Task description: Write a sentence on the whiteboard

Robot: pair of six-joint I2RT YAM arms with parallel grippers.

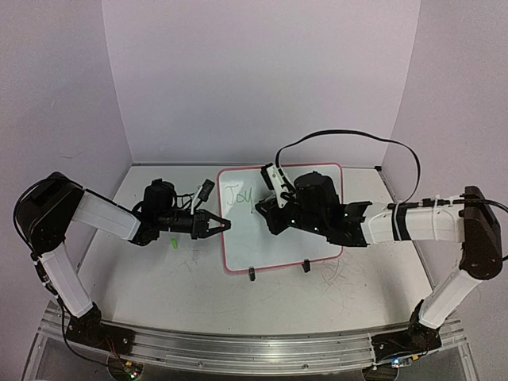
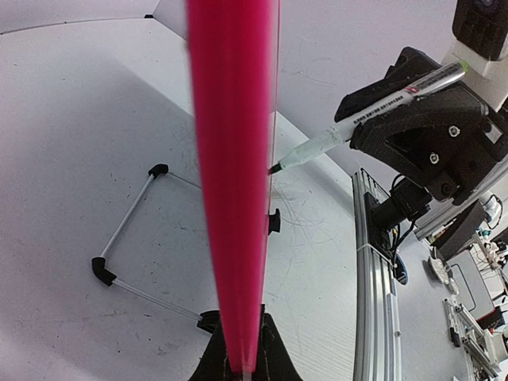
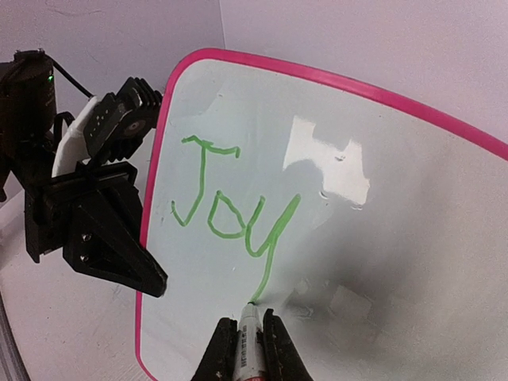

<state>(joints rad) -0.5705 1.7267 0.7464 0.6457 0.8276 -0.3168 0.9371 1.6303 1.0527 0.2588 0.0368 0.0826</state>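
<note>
The whiteboard [image 1: 278,238] stands tilted on its silver rod stand [image 2: 127,230] in the middle of the table. Green handwriting reads "Joy" [image 3: 230,206] at its upper left, and shows small in the top view [image 1: 236,196]. My left gripper [image 1: 225,225] is shut on the board's left pink rim [image 2: 234,198], which fills the middle of the left wrist view. My right gripper [image 3: 248,319] is shut on a white marker [image 3: 249,337]. The marker's tip touches the board at the bottom of the y's tail. The left wrist view shows the marker [image 2: 373,115] from the side.
A small green thing [image 1: 174,243] lies on the table under the left arm. The board's two black feet [image 1: 252,275] point toward the aluminium rail [image 1: 254,349] at the near edge. A black cable [image 1: 349,135] arcs over the right arm. White walls close in the back and sides.
</note>
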